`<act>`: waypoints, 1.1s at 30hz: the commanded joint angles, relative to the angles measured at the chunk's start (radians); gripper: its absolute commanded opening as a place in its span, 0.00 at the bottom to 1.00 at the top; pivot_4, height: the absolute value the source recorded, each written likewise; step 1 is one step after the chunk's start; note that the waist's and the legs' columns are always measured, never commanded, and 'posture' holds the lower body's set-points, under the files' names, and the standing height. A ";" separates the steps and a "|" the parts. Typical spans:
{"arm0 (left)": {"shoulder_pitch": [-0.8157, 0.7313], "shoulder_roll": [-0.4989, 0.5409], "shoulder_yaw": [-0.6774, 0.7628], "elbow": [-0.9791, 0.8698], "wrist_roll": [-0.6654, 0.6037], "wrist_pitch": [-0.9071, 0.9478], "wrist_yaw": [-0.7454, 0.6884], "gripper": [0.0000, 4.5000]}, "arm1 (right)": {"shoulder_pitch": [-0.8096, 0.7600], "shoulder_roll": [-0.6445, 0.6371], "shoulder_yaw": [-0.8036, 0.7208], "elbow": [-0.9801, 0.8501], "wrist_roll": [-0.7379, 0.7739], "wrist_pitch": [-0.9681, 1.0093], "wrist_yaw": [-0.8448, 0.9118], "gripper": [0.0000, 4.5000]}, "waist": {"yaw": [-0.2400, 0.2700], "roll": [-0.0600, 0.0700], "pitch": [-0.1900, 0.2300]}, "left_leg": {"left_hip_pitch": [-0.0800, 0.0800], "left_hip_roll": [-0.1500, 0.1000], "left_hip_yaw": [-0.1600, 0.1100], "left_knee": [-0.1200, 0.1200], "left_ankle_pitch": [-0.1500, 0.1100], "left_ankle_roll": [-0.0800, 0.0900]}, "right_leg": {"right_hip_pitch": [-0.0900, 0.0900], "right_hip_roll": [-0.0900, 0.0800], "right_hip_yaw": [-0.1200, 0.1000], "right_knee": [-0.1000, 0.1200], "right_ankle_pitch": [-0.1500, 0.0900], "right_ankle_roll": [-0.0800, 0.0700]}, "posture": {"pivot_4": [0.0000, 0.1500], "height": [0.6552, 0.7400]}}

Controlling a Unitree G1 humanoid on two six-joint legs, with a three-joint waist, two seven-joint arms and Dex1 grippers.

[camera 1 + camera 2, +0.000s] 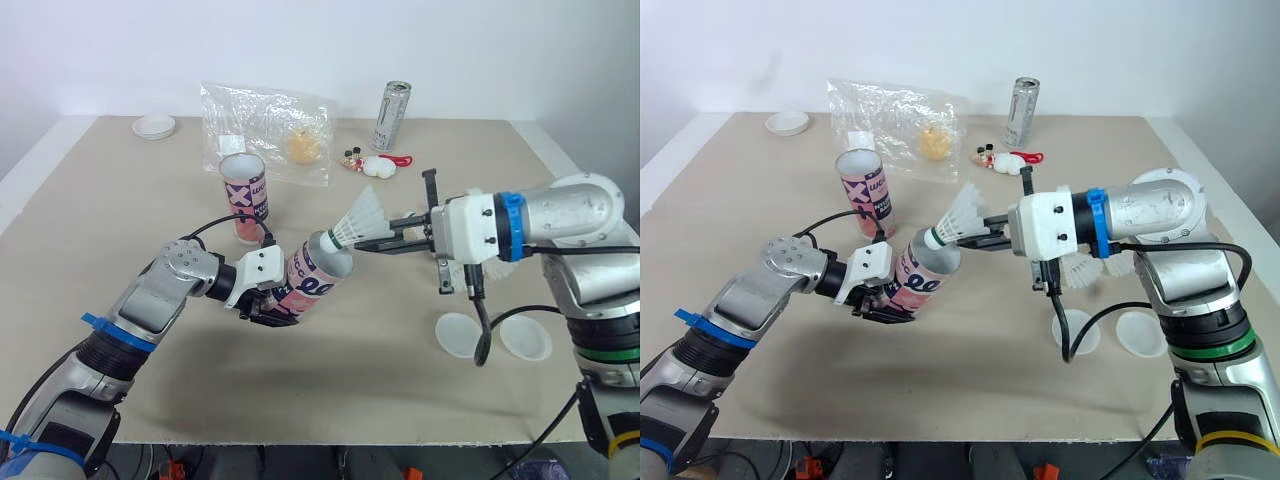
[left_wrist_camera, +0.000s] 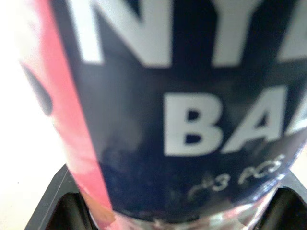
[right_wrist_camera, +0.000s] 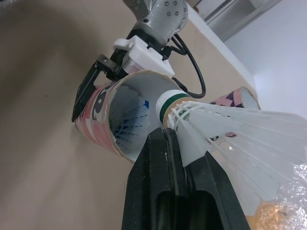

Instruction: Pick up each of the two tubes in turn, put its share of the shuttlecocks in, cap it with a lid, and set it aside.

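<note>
My left gripper (image 1: 272,303) is shut on a pink and dark tube (image 1: 318,274), held tilted above the table with its open mouth facing right. My right gripper (image 1: 366,243) is shut on a white shuttlecock (image 1: 362,220), whose green-banded cork tip sits at the rim of that mouth (image 3: 128,120). In the left wrist view the tube's label (image 2: 192,96) lies close between the fingers. A second tube (image 1: 243,195) stands upright and open behind the held one. Two white lids (image 1: 458,334) (image 1: 525,338) lie flat on the table below my right arm.
More white feathers (image 1: 1082,270) show under my right forearm. At the back lie a clear plastic bag (image 1: 265,130), a silver can (image 1: 392,115) and a small red and white toy (image 1: 372,163). A third lid (image 1: 154,126) rests at the far left corner.
</note>
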 commanded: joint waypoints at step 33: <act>-0.053 -0.006 -0.015 0.047 0.014 -0.048 -0.042 0.65 | 0.695 0.223 -0.602 -0.478 0.335 0.884 -0.927 0.99 | 0.001 -0.002 -0.001 | -0.002 -0.001 -0.007 0.002 0.001 0.000 | 0.001 -0.001 -0.005 0.001 0.000 -0.001 | 1.00 1.00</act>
